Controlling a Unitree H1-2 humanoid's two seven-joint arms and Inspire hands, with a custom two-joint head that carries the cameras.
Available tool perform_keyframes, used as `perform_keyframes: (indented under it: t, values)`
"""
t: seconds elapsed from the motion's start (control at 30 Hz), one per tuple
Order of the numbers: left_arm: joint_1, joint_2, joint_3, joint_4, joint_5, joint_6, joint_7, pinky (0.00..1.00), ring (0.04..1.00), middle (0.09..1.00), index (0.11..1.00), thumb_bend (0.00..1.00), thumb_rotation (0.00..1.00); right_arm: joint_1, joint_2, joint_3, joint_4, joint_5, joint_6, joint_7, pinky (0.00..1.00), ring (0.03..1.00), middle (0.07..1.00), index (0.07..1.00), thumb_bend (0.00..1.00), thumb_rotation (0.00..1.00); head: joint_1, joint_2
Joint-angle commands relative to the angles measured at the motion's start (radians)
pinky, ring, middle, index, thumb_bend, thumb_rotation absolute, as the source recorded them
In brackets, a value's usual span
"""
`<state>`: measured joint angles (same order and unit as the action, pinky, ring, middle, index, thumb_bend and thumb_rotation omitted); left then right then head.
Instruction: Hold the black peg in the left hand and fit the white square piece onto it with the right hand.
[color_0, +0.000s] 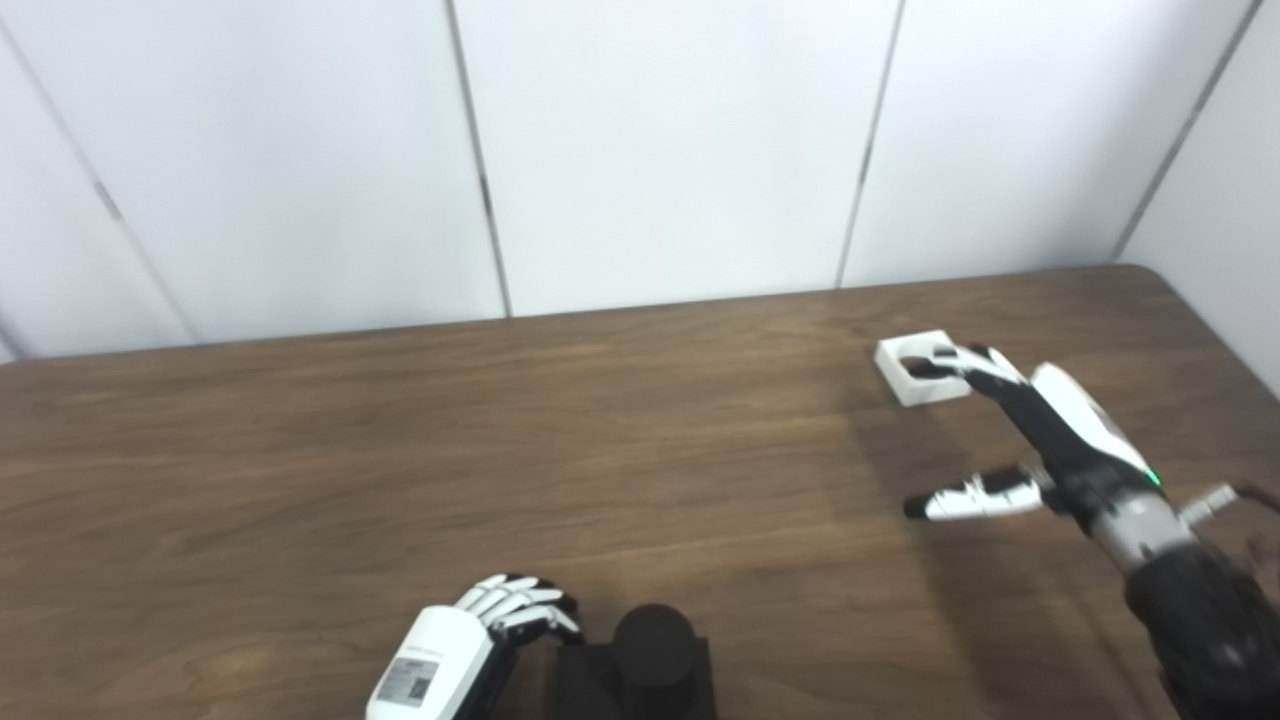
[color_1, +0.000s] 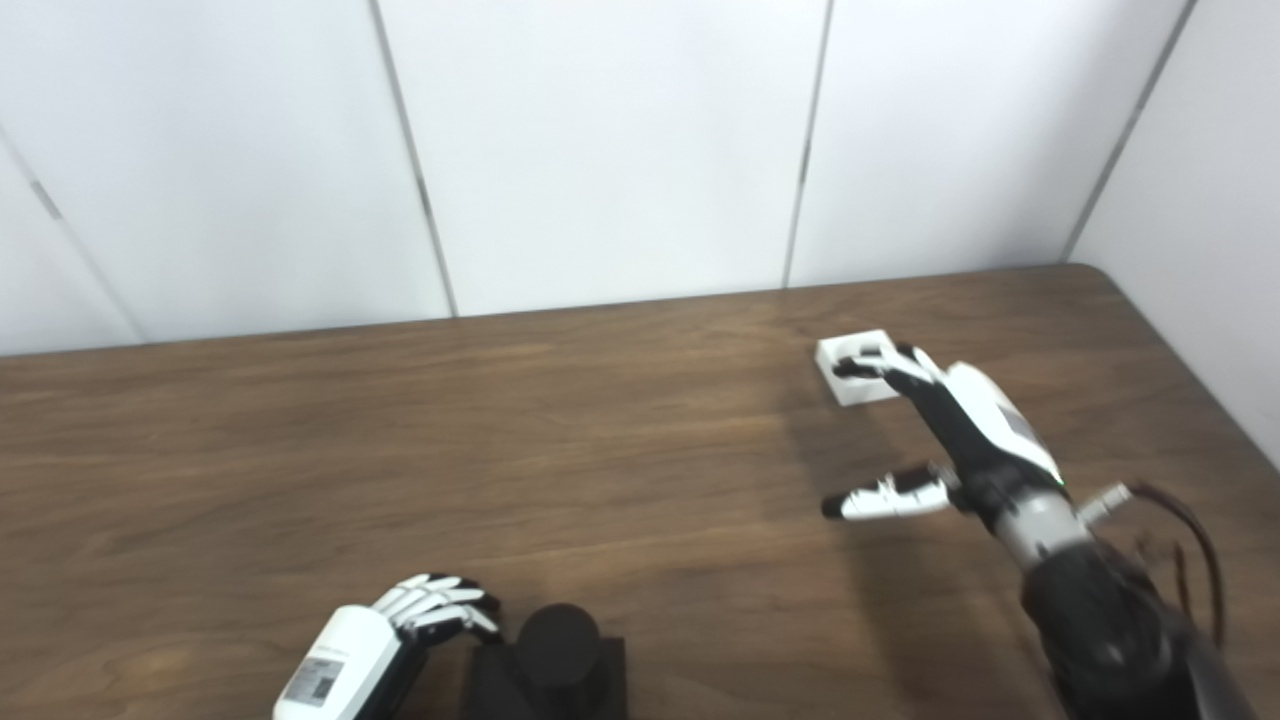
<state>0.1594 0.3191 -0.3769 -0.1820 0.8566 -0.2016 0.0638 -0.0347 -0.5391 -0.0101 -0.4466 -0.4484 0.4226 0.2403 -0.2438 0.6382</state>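
Reaching is all we have done so far; neither piece is in a firm grip yet, as far as we can see.

Our right hand (color_0: 1040, 430) is stretched toward between 10 and 11 o'clock, over the surface (color_0: 400, 450). Its fingers (color_0: 965, 365) lie over the white piece (color_0: 905, 375), with the tips above the round hole, while the thumb stands far apart, pointing toward 9 o'clock. So this hand is wide open and it holds nothing. The tips do not touch the piece but only hover over it. The piece lies flat on the surface, at about 2 o'clock from the middle, well apart from the peg.

Our left hand (color_1: 385, 635) is at 6 o'clock, near the lower edge. Its fingers (color_1: 440, 605) are curled and sit just beside the peg (color_1: 558, 640), on its 9 o'clock side. They are not around the peg, and we see a small gap between them. The peg stands upright on its dark base, which is partly cut by the picture edge.

In our judgement the task is at its very start. What is left is almost everything: the left hand must take the peg, the right hand must close on the piece and lift it, then bring it across toward 7 o'clock and lower the hole over the peg.
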Motion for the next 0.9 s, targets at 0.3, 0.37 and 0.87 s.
perform_keyframes:
  t: [0.3, 0.37, 0.87]
  values:
    - [0.023, 0.046, 0.028, 0.089, 0.032, 0.008, -0.004, 0.85, 0.813, 0.764, 0.49, 0.51, 0.05, -0.185, -0.072, 0.003, 0.176, -0.067, -0.028, -0.012, 1.0, 1.0, 1.0, 0.841, 0.91, 0.15, -0.038, -0.01]
    - [0.024, 0.049, 0.028, 0.093, 0.035, 0.003, 0.001, 0.86, 0.812, 0.764, 0.49, 0.51, 0.06, -0.211, -0.078, 0.018, 0.206, -0.095, -0.038, -0.017, 1.0, 1.0, 1.0, 0.849, 0.91, 0.16, -0.051, -0.01]
    - [0.033, 0.055, 0.038, 0.104, 0.032, -0.01, 0.013, 0.87, 0.821, 0.767, 0.491, 0.5, 0.06, -0.429, -0.104, 0.109, 0.458, -0.175, -0.099, -0.016, 1.0, 1.0, 1.0, 0.861, 0.89, 0.18, -0.073, -0.011]
